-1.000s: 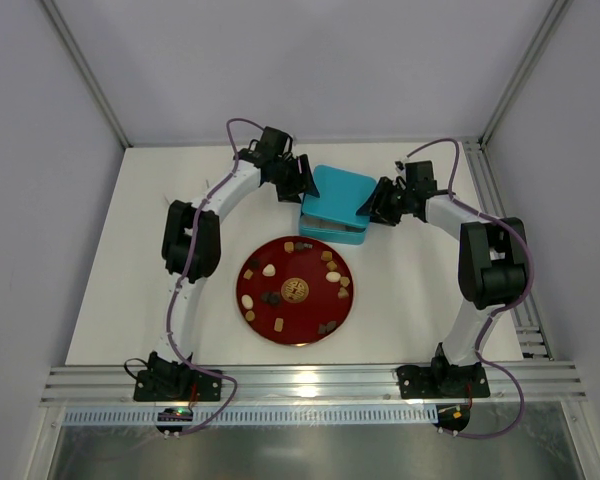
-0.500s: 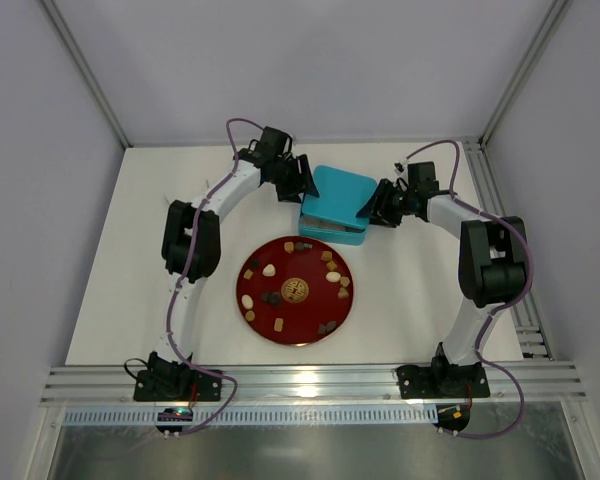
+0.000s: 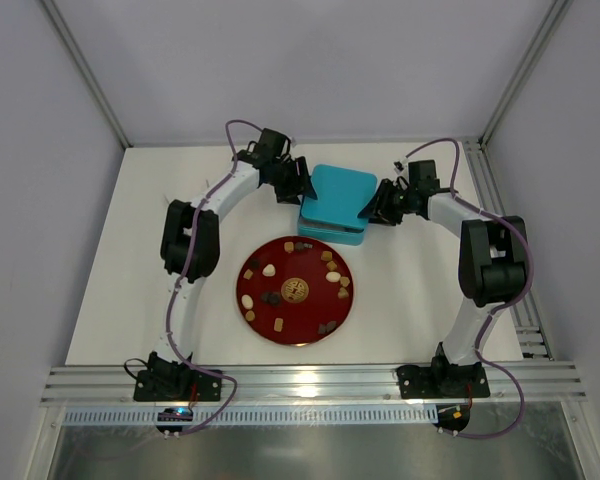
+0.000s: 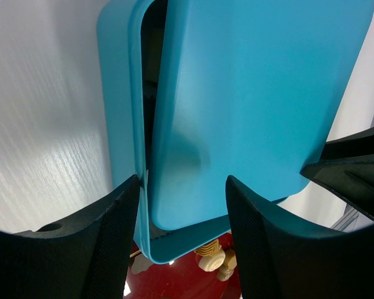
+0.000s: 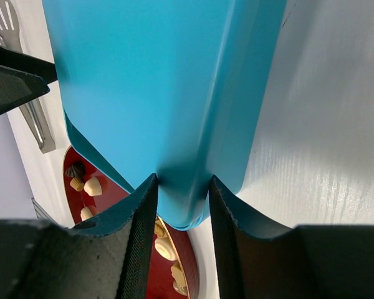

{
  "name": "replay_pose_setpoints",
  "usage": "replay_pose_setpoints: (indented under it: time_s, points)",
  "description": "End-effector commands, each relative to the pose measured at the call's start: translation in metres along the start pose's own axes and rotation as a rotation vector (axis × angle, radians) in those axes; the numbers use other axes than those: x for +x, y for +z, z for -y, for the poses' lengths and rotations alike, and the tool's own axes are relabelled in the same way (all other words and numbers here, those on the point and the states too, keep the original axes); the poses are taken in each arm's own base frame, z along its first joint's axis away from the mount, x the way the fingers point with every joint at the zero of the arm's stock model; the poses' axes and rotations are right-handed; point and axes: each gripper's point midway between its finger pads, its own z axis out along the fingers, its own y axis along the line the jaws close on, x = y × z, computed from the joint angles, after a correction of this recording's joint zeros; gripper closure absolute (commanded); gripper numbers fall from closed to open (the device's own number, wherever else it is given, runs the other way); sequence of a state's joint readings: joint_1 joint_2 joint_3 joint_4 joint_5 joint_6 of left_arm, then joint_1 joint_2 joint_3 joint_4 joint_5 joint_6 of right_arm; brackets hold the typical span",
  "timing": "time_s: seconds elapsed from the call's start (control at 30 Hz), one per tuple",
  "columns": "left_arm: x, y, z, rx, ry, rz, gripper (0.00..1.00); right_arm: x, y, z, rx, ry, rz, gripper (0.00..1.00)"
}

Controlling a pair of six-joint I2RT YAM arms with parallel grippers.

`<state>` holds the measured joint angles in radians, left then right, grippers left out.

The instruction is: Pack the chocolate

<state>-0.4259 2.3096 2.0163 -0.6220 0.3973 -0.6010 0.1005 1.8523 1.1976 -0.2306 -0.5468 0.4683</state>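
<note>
A teal box stands at the back centre, and its lid (image 3: 338, 190) rests crooked over the base (image 3: 330, 235). My left gripper (image 3: 302, 185) is at the box's left end. In the left wrist view its jaws (image 4: 181, 187) are open astride the lid's near corner (image 4: 249, 112), with a dark gap to the base wall (image 4: 118, 124). My right gripper (image 3: 375, 207) is at the right end, shut (image 5: 182, 184) on the lid's corner (image 5: 149, 93). The chocolate (image 3: 269, 270) lies as several small brown, tan and cream pieces scattered on a red plate (image 3: 305, 318) in front of the box. Both wrist views show some of the pieces (image 4: 212, 260) (image 5: 92, 185).
The red plate (image 5: 112, 194) nearly touches the box's front edge. An aluminium rail (image 3: 310, 385) runs along the near table edge, and a metal frame (image 3: 500, 230) runs down the right side. White walls close the back and sides.
The lid has come down closer onto the base, so the gap at its front has shrunk. My right gripper has closed tighter on the lid's corner. The plate and the pieces have not moved.
</note>
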Motion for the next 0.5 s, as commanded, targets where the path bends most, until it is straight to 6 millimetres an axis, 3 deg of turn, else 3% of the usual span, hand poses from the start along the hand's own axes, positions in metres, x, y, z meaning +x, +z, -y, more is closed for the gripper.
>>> replay_pose_setpoints:
  time_s: [0.0, 0.47]
  points:
    - [0.0, -0.01, 0.014, 0.035, 0.03, 0.01, 0.43, 0.002, 0.003, -0.006, -0.036, -0.014, -0.032, 0.61]
    - [0.003, -0.011, 0.014, 0.033, 0.038, 0.008, 0.43, 0.021, -0.002, -0.008, -0.09, -0.02, -0.084, 0.64]
